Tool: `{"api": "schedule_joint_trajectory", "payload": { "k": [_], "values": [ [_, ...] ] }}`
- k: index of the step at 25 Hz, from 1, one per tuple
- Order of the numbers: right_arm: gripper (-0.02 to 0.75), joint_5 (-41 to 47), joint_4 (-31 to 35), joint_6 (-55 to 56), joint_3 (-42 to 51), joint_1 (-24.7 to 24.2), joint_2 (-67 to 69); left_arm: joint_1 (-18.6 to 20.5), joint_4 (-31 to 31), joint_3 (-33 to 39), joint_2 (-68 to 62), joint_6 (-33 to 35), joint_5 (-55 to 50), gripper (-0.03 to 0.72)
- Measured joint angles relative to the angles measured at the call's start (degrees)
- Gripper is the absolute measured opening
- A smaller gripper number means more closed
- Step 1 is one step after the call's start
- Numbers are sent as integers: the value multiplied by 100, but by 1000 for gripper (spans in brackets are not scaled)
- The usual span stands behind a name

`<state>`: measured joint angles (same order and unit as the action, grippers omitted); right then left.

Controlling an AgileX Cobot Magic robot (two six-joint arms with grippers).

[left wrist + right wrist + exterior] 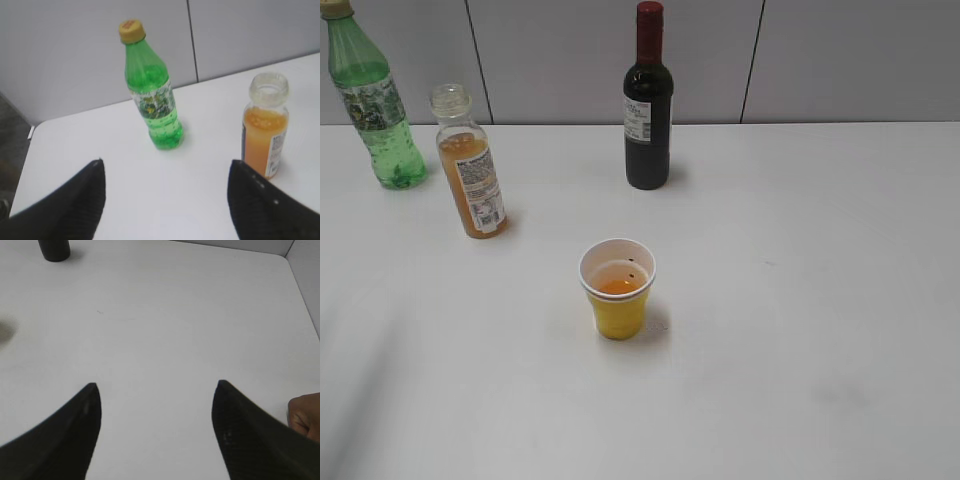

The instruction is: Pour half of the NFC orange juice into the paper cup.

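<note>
The NFC orange juice bottle (470, 165) stands uncapped on the white table at the back left, about three-quarters full; it also shows in the left wrist view (265, 132). The yellow paper cup (618, 288) stands in the middle of the table with orange juice in its bottom. My left gripper (165, 167) is open and empty, the juice bottle beyond its right finger. My right gripper (156, 387) is open and empty over bare table. Neither gripper shows in the exterior view.
A green soda bottle (372, 100) stands at the back left, also in the left wrist view (152, 90). A dark wine bottle (648, 100) stands at the back middle; its base shows in the right wrist view (54, 250). A person's hand (305, 415) is at the right edge.
</note>
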<state>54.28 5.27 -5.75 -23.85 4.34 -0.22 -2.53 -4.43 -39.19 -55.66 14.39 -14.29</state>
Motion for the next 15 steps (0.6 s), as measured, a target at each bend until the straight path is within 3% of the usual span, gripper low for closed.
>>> {"api": "schedule_joint_trajectory", "payload": {
  "k": [10, 15],
  "values": [
    [526, 0, 0, 0, 0, 0, 0, 92, -159, -18, 1372, -168, -2498, 576],
    [526, 0, 0, 0, 0, 0, 0, 92, -676, -22, 2284, -185, -3183, 584]
  ]
}}
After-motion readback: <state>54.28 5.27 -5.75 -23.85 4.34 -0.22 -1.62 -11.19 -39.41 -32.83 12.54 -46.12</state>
